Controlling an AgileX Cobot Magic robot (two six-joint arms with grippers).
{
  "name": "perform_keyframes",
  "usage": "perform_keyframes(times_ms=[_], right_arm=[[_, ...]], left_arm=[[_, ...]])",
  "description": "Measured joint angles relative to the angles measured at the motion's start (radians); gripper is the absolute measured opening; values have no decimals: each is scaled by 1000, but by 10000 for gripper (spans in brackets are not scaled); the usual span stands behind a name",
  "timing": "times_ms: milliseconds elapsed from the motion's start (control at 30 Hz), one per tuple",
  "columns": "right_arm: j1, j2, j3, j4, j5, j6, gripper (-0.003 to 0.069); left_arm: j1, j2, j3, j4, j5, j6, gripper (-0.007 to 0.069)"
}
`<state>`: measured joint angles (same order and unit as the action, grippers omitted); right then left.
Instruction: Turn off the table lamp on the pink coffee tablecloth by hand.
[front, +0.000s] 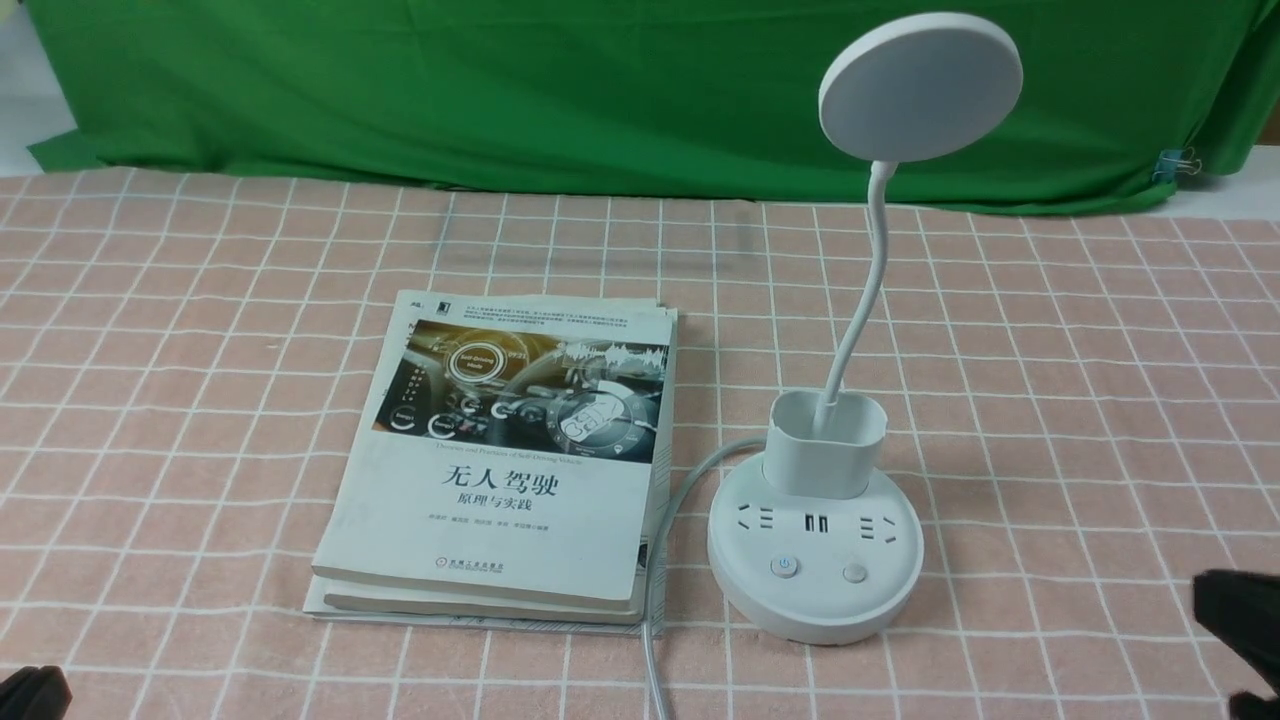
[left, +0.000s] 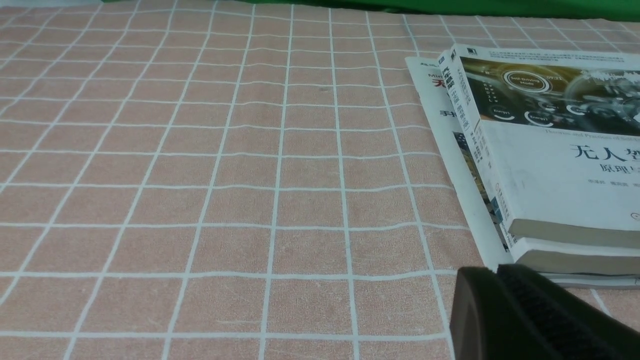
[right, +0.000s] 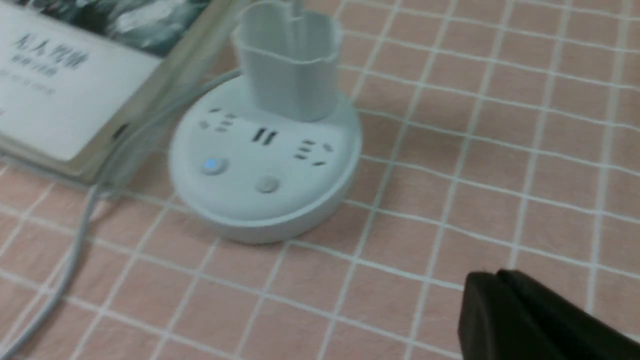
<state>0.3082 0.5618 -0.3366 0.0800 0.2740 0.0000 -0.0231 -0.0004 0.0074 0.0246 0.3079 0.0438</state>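
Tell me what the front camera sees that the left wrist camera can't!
Only the front view shows the lamp, its cord and the right gripper at the picture's edge. Only the left wrist view shows the printed spines, from close up. Both show the books, the tablecloth, the green cloth and the left gripper.

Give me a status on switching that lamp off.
Done: the lamp's head is dark, so it is off; the blue-lit button on the table lamp glows. In hand: the right gripper, shut, sits right of the base, apart from it; the left gripper is far off. Left: only drawing the right gripper back.
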Motion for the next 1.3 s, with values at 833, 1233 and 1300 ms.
perform_keyframes(times_ms=[833, 1233, 1300], right_arm=[[-211, -562, 343, 0, -45, -98, 36], [-211, -562, 343, 0, -45, -97, 45], [-211, -562, 343, 0, -45, -97, 46]], left_arm=[[0, 0, 0, 0, 0, 0, 6], [0, 0, 0, 0, 0, 0, 6], [0, 0, 0, 0, 0, 0, 6]])
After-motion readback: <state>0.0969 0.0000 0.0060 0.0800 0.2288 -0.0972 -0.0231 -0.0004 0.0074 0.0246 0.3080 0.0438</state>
